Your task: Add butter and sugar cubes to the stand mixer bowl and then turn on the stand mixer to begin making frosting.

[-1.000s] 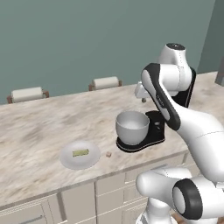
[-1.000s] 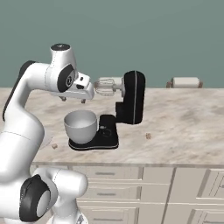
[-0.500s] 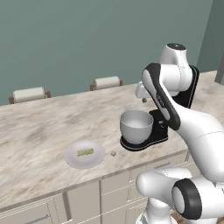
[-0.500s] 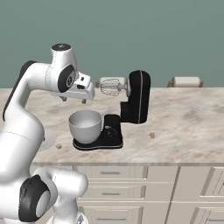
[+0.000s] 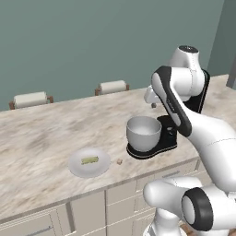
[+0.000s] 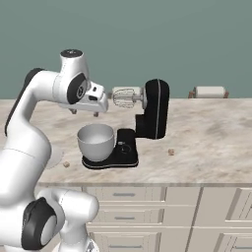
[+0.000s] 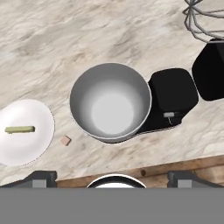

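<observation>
The base has driven leftward, shifting the stand mixer [image 5: 177, 124] rightward in both base views

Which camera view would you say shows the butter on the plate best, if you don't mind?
The hand view: it looks straight down on the butter, a pale stick lying whole on the white plate. The left base view shows it smaller and at a slant. In the right base view the arm covers that spot.
</observation>
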